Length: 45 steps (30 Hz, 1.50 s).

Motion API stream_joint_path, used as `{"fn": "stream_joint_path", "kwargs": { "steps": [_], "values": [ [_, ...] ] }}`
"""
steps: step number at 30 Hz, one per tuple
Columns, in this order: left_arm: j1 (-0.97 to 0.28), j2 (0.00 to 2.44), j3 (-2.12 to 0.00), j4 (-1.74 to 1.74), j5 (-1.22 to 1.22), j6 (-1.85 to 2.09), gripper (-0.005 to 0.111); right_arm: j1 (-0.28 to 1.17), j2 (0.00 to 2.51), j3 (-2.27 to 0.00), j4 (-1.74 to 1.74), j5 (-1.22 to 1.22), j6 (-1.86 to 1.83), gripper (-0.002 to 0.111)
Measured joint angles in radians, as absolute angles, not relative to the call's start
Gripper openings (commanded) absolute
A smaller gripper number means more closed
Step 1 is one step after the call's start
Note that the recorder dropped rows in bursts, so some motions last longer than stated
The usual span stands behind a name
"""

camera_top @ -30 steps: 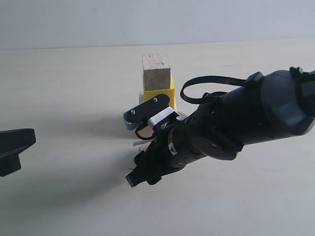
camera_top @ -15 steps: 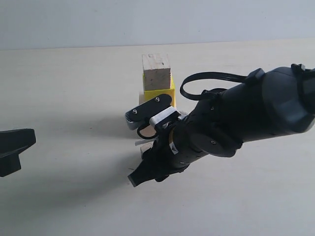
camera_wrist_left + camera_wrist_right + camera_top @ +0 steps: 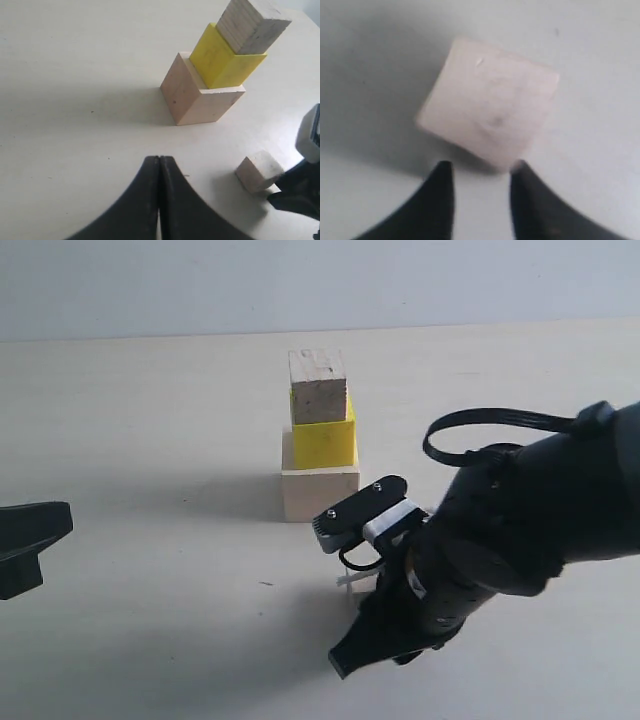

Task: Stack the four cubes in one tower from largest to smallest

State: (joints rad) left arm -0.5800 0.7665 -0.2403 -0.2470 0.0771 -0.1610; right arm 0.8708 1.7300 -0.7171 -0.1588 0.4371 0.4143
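Note:
The tower stands at mid table: a large pale wood cube [image 3: 320, 492] at the base, the yellow cube [image 3: 323, 440] on it, and one small wood cube [image 3: 318, 388] on top. The same column shows in the left wrist view, with its pale base [image 3: 200, 97]. The second small wood cube [image 3: 258, 171] lies on the table in front and to the right of the tower. My right gripper [image 3: 340, 598] is open right at this cube [image 3: 487, 100], which sits just beyond the fingertips, not between them. My left gripper [image 3: 159, 160] is shut and empty, far left of the tower.
The right arm's bulky black body [image 3: 530, 520] with a looped cable fills the lower right. My left gripper [image 3: 25, 540] sits at the left edge. The pale tabletop [image 3: 150, 440] runs back to a light wall.
My right arm has moved right and toward the front, away from the tower, uncovering the large pale cube. The left gripper and the tower have not moved.

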Motion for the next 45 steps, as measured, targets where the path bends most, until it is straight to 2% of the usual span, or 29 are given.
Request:
{"fn": "stream_joint_path", "kwargs": {
  "steps": [9,17,21,26,28,36,45],
  "values": [
    [-0.580,0.767,-0.240,-0.247,0.077,-0.161,0.000,0.871,1.503,-0.661,-0.180,0.456,0.500,0.000],
    [-0.580,0.767,-0.240,-0.247,0.077,-0.161,0.000,0.871,1.444,-0.661,-0.254,0.520,0.532,0.003],
    [-0.580,0.767,-0.240,-0.247,0.077,-0.161,0.000,0.871,1.444,-0.661,-0.245,0.462,0.398,0.020],
    [-0.580,0.767,-0.240,-0.247,0.077,-0.161,0.000,0.871,1.444,-0.661,-0.189,0.415,0.190,0.061],
    [-0.580,0.767,-0.240,-0.245,0.077,-0.159,0.000,0.871,1.444,-0.661,-0.179,0.410,0.129,0.070],
    [-0.580,0.767,-0.240,-0.245,0.077,-0.158,0.000,0.871,1.454,-0.693,-0.182,0.392,0.068,0.065],
    [-0.580,0.767,-0.240,-0.247,0.077,-0.158,0.000,0.871,1.468,-0.876,-0.179,0.675,-0.056,0.065]
  ]
}}
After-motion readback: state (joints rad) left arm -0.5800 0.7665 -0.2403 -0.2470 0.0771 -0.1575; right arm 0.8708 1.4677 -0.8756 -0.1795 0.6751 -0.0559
